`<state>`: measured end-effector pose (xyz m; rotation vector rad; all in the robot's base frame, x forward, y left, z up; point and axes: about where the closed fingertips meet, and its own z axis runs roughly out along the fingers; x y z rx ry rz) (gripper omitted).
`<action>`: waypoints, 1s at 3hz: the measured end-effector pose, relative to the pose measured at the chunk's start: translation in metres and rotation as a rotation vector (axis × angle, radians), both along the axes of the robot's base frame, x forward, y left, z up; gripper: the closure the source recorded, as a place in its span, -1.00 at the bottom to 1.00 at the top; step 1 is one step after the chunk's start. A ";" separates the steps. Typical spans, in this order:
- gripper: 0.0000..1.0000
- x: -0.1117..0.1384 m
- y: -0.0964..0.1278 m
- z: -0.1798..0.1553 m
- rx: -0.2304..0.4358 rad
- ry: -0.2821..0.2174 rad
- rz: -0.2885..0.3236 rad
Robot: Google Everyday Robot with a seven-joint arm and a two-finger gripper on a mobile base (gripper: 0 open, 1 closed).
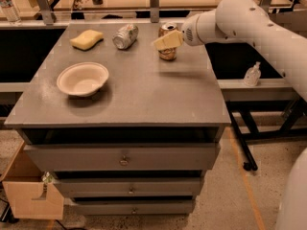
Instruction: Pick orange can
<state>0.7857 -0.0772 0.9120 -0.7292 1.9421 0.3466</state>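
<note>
The orange can [167,51] stands upright near the back right of the grey cabinet top [144,95]; its copper body and silver top rim show. My gripper [163,41] reaches in from the right on a white arm and sits right at the can, its pale fingers [168,40] covering the can's upper front. A silver-grey dented can [125,36] lies on its side to the left of it.
A yellow sponge [86,39] lies at the back left. A white bowl [82,79] sits at the left middle. A small clear bottle [252,74] stands on the ledge to the right. A cardboard box [31,198] sits on the floor at lower left.
</note>
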 end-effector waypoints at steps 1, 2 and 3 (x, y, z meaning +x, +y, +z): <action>-1.00 0.009 0.009 -0.001 -0.001 0.001 0.018; -0.46 0.012 0.025 0.003 -0.029 0.005 0.022; -0.03 0.011 0.031 0.004 -0.036 0.011 0.024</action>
